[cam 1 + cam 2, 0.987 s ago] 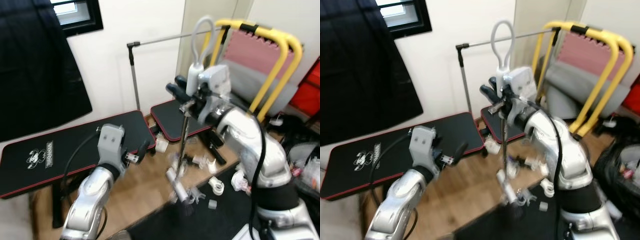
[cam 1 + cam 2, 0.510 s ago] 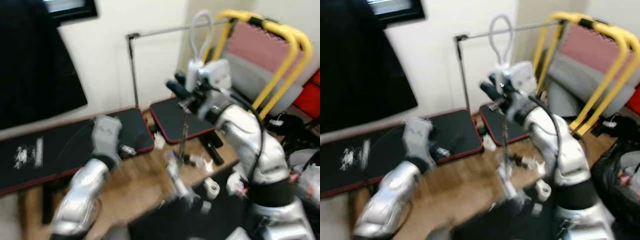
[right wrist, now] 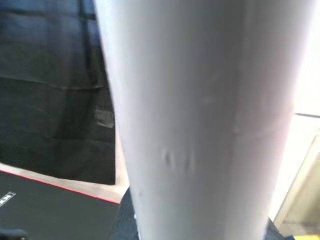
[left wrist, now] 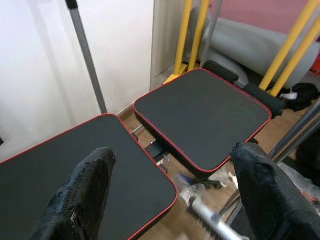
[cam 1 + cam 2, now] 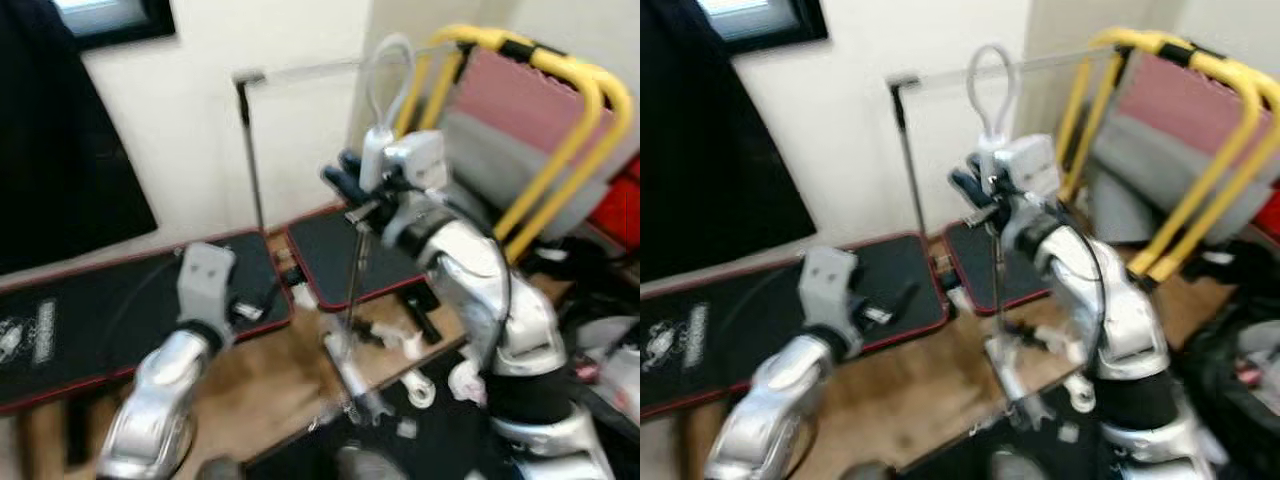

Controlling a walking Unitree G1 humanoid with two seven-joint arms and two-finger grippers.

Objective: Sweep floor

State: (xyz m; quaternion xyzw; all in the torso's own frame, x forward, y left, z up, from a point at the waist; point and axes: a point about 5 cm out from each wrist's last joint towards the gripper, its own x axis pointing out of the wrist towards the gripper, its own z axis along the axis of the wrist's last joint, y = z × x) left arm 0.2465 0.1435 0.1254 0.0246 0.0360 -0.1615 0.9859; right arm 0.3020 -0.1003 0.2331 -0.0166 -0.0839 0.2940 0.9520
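Observation:
My right gripper (image 5: pixel 352 188) is shut on the broom, holding it upright at chest height. The broom has a white looped grip (image 5: pixel 383 80), a thin metal pole (image 5: pixel 352 285) and a brush head (image 5: pixel 362 402) down at the edge of the black floor mat (image 5: pixel 440 440). In the right wrist view the white handle (image 3: pixel 185 120) stands very close. White bits of litter (image 5: pixel 417 388) lie on the wooden floor and the mat around the brush. My left gripper (image 4: pixel 172 195) is open and holds nothing, raised over the black bench pad (image 4: pixel 90 170), its fingers (image 4: pixel 80 195) wide apart.
Two black pads with red trim (image 5: pixel 100 300) (image 5: pixel 345 250) stand low ahead. A thin metal rack post (image 5: pixel 250 150) rises by the white wall. A yellow tube frame (image 5: pixel 560 130) with grey and pink mats stands at the right. Dark bags (image 5: pixel 610 320) lie at far right.
The whole picture has shifted and blurred, so the camera has moved. The broom stays in my right gripper, with its brush head still at the mat's edge. My left arm remains raised.

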